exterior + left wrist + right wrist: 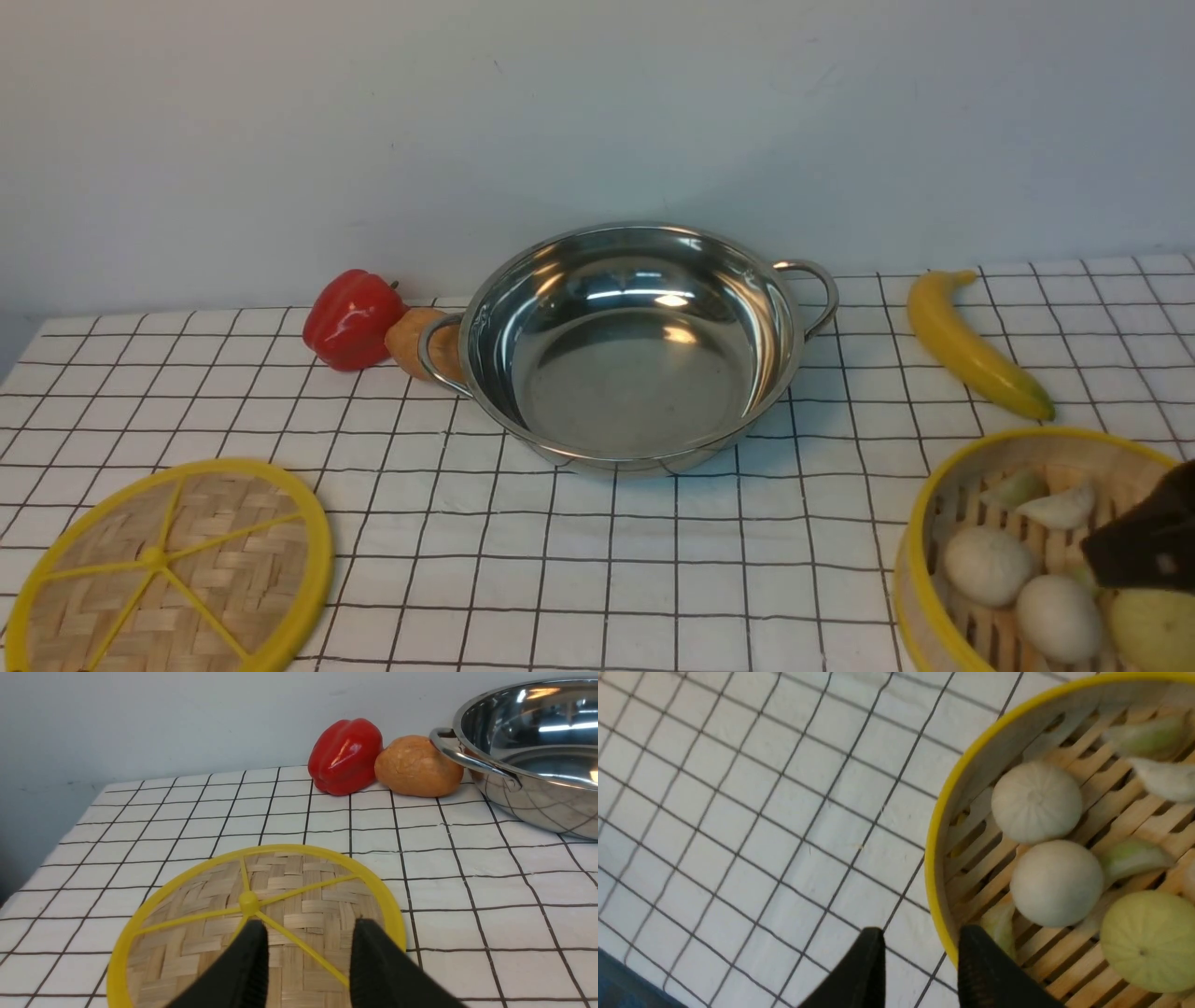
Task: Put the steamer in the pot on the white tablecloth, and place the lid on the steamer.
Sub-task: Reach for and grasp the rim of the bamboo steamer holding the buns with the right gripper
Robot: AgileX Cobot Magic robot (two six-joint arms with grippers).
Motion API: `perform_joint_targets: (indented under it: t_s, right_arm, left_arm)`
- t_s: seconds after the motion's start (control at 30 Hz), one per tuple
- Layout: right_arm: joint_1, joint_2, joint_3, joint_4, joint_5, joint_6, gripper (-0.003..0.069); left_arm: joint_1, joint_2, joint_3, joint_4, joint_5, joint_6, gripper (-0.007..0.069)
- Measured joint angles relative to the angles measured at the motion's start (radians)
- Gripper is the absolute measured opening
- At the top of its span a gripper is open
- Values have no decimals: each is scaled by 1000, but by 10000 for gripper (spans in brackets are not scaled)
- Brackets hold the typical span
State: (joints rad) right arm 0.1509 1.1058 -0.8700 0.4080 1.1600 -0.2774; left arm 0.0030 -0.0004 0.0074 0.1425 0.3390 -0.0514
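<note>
Backdrop: plain pale grey-white matte wall (597,112), fills the upper half of the front view and runs straight across behind the flat surface (607,588). A few faint scuffs (496,65) on the paint, otherwise uniform. Surface's far edge runs along the foot of the wall, line rising slightly toward the right. Light soft and diffuse, shadows weak and short; wall shades darker toward its lower left. Left wrist view: same wall (163,718), bluish-grey low down by the surface's left edge. Right wrist view: dark blue strip (621,989) past the surface's edge, can't tell what it is
</note>
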Motion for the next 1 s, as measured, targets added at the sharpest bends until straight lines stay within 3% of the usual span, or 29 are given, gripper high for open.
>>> perform_joint_targets:
  t_s: [0.13, 0.3, 0.53, 1.0]
  right_arm:
    - [170, 101, 0, -150, -43, 185, 240]
    - [304, 222, -2, -289, -76, 381, 240]
    - [336, 358, -2, -321, -194, 455, 257]
    - [337, 470, -2, -314, -310, 475, 261]
  left_arm:
    - [0, 0, 0, 0, 0, 0, 243]
    - [0, 0, 0, 0, 0, 0, 243]
    - [0, 0, 0, 0, 0, 0, 243]
    - [0, 0, 0, 0, 0, 0, 243]
